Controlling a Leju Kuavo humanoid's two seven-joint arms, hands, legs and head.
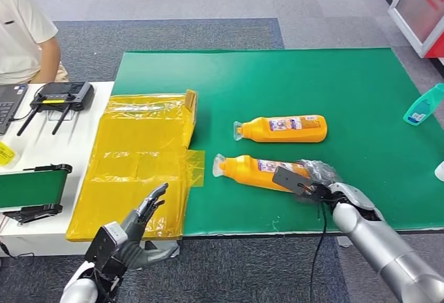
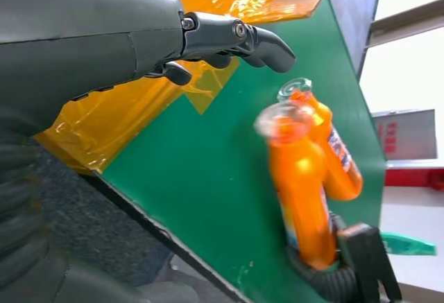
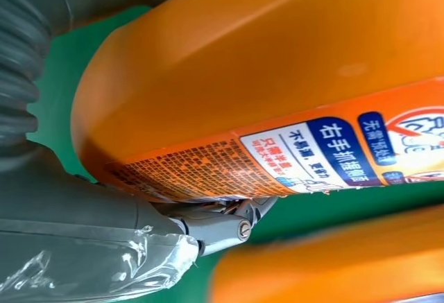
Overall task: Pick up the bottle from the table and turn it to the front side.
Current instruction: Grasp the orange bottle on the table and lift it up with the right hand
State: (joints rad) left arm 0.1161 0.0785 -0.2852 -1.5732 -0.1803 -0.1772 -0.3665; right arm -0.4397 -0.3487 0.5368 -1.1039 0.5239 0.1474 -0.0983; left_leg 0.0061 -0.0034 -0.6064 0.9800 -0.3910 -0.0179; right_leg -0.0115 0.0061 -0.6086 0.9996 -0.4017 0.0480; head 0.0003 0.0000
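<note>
1. Orange bottle (image 1: 259, 172) nearest the robot lies on its side on the green mat (image 1: 314, 81), cap end toward the yellow-taped cardboard. This is the one being worked.
2. Right hand (image 1: 309, 182) has its fingers wrapped round the base end of that bottle. In the right wrist view the fingers show at the body's lower edge and the label (image 3: 325, 157) runs along the edge, not facing up, so the bottle is likely not yet front side up.
3. Whether it's lifted or resting on the mat – can't tell from the head view; the left wrist view is motion-blurred.
4. Grip at the base makes sense – it leaves the cap end and most of the label free for the turn, and keeps the wrist off the second bottle (image 1: 282, 128), which lies parallel just behind, apart from the first.
5. Left hand (image 1: 139, 220) hovers by the worktop's front edge over the cardboard, fingers spread, holding nothing. Looks parked out of the way.
6. Risk, my read: smooth rounded plastic held at one end could slip or swing during rotation.
7. Also around: teal bottle (image 1: 423, 105) at the far right, black controller (image 1: 62, 97) and a person's arm (image 1: 50, 53) at the left.
</note>
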